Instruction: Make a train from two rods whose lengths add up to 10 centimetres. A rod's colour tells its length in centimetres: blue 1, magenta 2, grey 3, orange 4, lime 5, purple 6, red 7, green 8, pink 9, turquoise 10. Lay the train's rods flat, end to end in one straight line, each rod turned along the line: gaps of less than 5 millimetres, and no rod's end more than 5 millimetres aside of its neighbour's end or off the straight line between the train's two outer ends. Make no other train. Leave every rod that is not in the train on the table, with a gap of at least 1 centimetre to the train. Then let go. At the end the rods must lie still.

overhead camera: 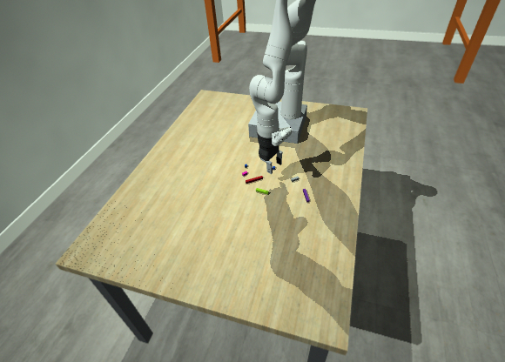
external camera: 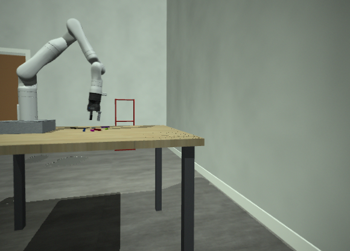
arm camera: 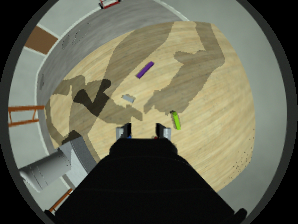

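My gripper (overhead camera: 274,162) (external camera: 95,120) (arm camera: 143,128) is open and empty, above the table. A red rod (overhead camera: 254,179) (external camera: 96,130) and a lime rod (overhead camera: 262,191) (arm camera: 176,120) lie apart at an angle to each other. A grey rod (overhead camera: 295,179) (arm camera: 128,98) and a purple rod (overhead camera: 306,195) (arm camera: 145,69) lie further right in the top view. A magenta rod (overhead camera: 245,173) (external camera: 92,130) and a blue rod (overhead camera: 245,165) lie left of the gripper. A second blue rod (overhead camera: 273,168) shows just behind a fingertip. No rods lie end to end. In the wrist view the fingers mostly hide the red and blue rods.
The rods lie on the wooden table (overhead camera: 196,226) (external camera: 127,139). The arm's grey base block (overhead camera: 257,131) (external camera: 24,127) stands at the table's back, behind the rods in the top view. The arm's shadow falls across the grey rod's side of the table.
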Available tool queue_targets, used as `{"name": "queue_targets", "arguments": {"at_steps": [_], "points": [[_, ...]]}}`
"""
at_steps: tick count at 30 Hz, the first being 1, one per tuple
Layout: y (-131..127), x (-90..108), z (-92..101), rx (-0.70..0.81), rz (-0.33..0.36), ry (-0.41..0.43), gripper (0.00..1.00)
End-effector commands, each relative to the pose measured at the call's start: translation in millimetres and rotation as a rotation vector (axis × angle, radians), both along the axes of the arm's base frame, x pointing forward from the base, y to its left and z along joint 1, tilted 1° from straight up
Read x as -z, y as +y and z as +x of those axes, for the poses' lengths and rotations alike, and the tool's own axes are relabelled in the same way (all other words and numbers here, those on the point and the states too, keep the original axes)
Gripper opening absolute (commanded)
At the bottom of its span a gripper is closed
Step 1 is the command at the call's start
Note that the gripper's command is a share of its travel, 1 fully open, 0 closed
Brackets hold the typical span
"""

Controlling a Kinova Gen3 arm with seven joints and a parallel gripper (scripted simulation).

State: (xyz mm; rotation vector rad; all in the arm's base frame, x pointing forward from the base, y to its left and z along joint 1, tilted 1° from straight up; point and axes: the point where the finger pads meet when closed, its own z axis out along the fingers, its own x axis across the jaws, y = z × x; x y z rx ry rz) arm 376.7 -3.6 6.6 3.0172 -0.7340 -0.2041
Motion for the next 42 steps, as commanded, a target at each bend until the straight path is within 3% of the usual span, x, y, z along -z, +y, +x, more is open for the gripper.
{"name": "queue_targets", "arguments": {"at_steps": [1,15,32,42], "points": [[-11,-1.0,3.8,-0.057,0.017,-0.015,1.00],[-38,-3.3,10.4,-0.529,0.072,-0.059,1.00],[-62,-6.2,17.5,-0.875,0.090,-0.101,1.00],[-70,-7.3,19.7,-0.982,0.091,-0.114,1.00]]}}
